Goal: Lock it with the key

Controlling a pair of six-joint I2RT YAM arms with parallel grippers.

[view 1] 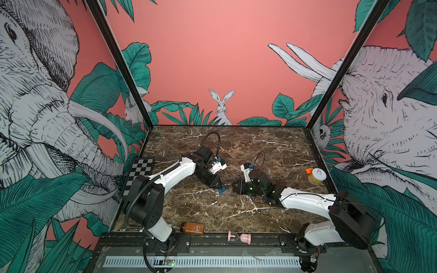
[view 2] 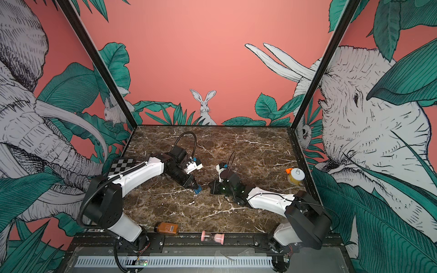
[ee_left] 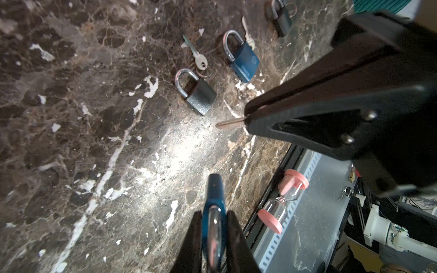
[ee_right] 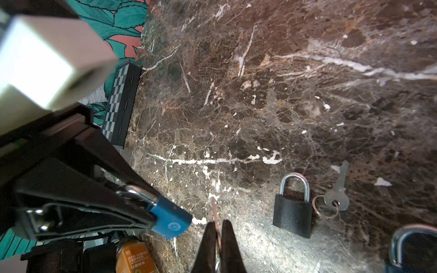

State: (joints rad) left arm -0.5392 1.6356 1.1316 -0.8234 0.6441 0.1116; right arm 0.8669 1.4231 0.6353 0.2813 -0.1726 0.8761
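Left gripper [ee_left: 214,238] is clamped on the blue padlock [ee_right: 171,221] at its shackle end. Right gripper [ee_right: 218,230] is pinched shut on the key [ee_right: 214,210], whose tip is just beside the padlock's base, not touching. Both grasps look done to me; you have insertion and the turn left.

Padlock [view 1: 221,190] left, key [ee_left: 230,123] right, just apart — hourglass [view 1: 238,237] before them
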